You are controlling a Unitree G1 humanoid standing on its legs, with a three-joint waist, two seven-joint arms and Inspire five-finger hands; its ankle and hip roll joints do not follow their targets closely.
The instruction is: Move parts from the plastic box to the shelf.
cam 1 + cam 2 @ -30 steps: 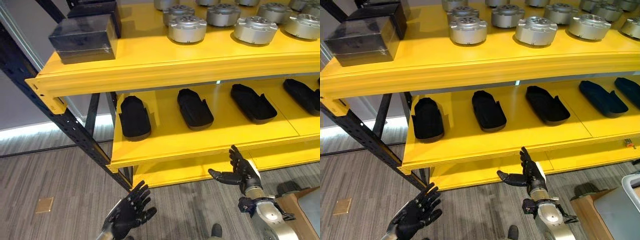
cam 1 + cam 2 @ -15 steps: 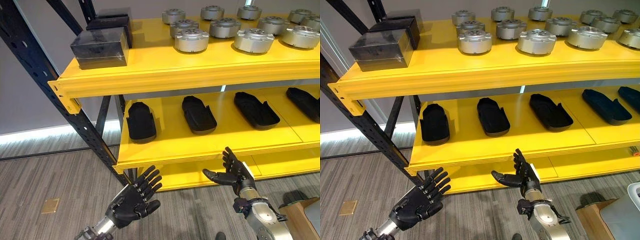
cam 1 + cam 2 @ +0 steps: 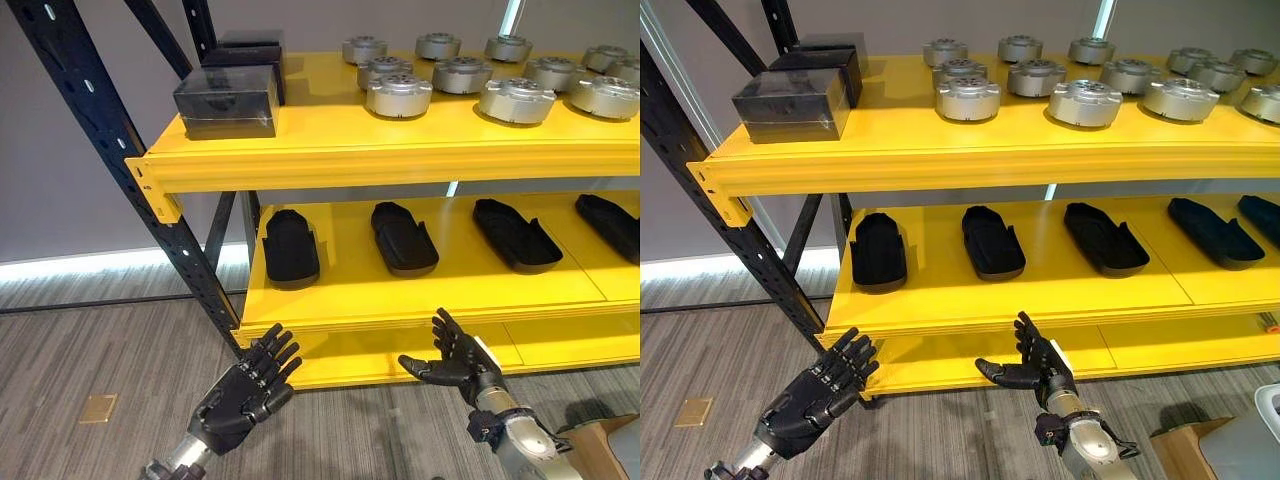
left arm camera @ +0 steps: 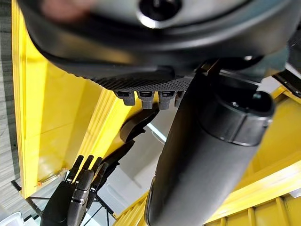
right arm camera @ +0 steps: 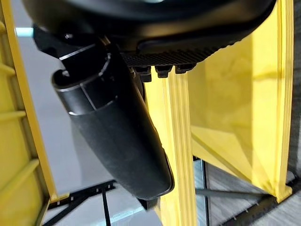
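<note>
Shelving in yellow, on a dark blue frame (image 3: 150, 215), stands before the robot, both hands raised empty in front of its lower tier. The left hand (image 3: 243, 392) hovers over grey floor (image 3: 90, 340) near the frame's slanted brace, fingers straight and fanned toward the shelf's front edge, holding nothing. The right hand (image 3: 452, 358) sits just before the lower edge (image 3: 420, 315), fingers spread and pointing up, thumb stuck out toward the left hand, palm bare.

On the top shelf (image 3: 330, 140) stand round silver parts (image 3: 398, 95) in rows running across to the right, each flat on its base with its axis upright. At the shelf's left end three dark boxes (image 3: 226, 97) sit one behind the other, long sides along the front edge.

On the lower shelf (image 3: 350, 280) lie five black moulded trays (image 3: 291, 245), well apart in a row, each with its long axis running front to back; those further right angle slightly, far ends leaning left. At the lower right corner a brown box's corner (image 3: 605, 450) shows, with a pale plastic rim (image 3: 1260, 425) beside it in the right eye view; its contents cannot be made out
</note>
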